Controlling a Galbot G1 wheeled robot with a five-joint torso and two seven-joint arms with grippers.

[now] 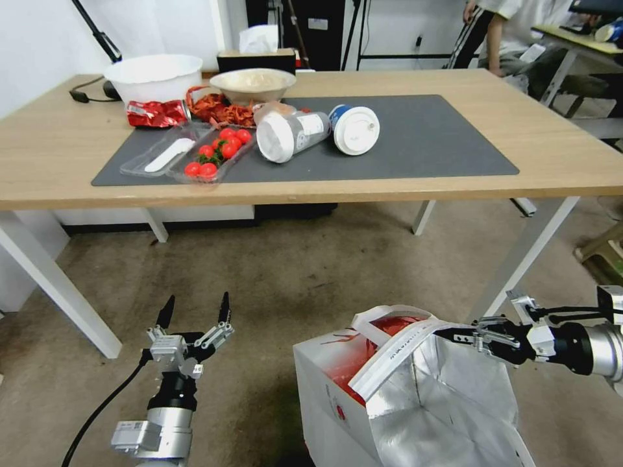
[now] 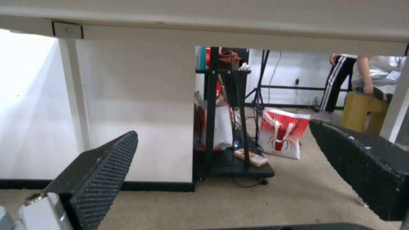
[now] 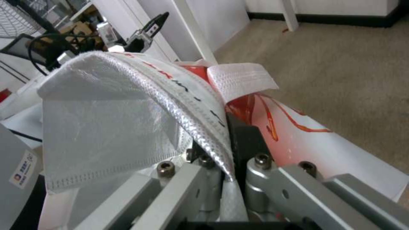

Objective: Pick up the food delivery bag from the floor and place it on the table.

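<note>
The top rim of the food delivery bag (image 1: 415,389) sits pinched in the right gripper (image 1: 448,335).

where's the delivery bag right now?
In the head view the delivery bag sits low and right of centre over the carpet, in front of the table. The right claw is shut on its top rim; the left claw hangs open beside it.

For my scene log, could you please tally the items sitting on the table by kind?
Bowls: 2, white bowl and beige bowl
Lidded cups on their sides: 2, and
Clear trays: 2, tomato tray and tray with white utensil
Crushed red can: 1
Pile of red crayfish: 1
Tissue box: 1
Total: 9
</note>
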